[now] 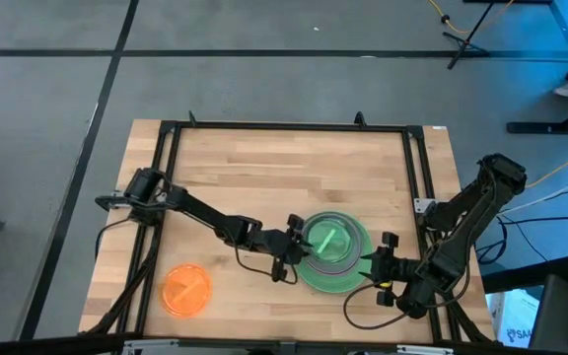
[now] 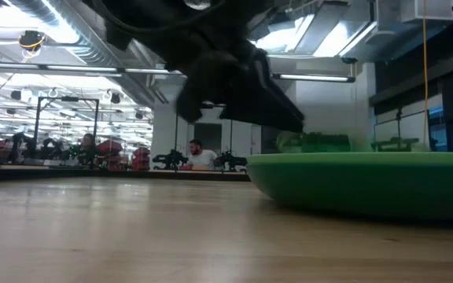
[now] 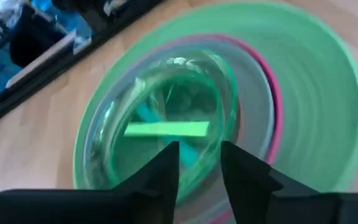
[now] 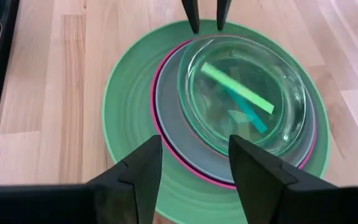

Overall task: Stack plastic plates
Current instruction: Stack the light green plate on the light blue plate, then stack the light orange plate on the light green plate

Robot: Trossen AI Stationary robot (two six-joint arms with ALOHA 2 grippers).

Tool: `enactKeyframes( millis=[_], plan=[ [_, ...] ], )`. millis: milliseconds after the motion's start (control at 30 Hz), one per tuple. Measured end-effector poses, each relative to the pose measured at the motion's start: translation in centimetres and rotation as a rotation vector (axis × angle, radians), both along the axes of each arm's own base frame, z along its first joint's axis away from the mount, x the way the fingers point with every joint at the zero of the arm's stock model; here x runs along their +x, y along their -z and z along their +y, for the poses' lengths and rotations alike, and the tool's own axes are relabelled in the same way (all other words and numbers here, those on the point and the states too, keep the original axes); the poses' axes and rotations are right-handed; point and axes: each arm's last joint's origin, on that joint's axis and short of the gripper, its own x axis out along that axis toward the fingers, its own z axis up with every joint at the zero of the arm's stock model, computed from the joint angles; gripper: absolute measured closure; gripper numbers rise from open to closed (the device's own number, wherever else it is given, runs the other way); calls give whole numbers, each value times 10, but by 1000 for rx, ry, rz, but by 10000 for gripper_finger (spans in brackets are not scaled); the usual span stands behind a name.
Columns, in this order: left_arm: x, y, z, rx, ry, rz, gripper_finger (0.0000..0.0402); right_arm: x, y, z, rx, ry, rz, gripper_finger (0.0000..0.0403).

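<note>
The stack of plastic plates (image 1: 333, 254) sits on the tabletop (image 1: 264, 177), largest below so it nests. The left gripper (image 1: 299, 248) hovers at its rim, jaws slightly parted, holding nothing; the right gripper (image 1: 377, 266) waits opposite, jaws open. The orange plate (image 1: 185, 289) lies well apart, unstacked

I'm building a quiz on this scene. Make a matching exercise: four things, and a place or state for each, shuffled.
Things:
1. orange plate
2. large green plate
3. left gripper
4. right gripper

Places or states:
A. bottom of the stack
B. open, at the stack's right edge
C. alone near the table's front left
D. fingers a little apart, at the stack's left edge

Pairs: 1-C, 2-A, 3-D, 4-B
</note>
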Motion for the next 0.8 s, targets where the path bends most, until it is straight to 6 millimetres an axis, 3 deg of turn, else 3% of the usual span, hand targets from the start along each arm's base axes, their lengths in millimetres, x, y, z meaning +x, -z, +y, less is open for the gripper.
enactKeyframes(
  millis=[233, 567, 800],
  plan=[
    [-27, -21, -19, 47, -54, 107, 278, 1, 0, 0, -11, 8, -18, 226],
    [-107, -57, -47, -196, -198, 456, 278, 4, -3, 2, -21, -3, -72, 226],
    [-150, -59, -59, -350, -351, 735, 278, 3, -3, 2, -50, -21, -67, 226]
  ],
)
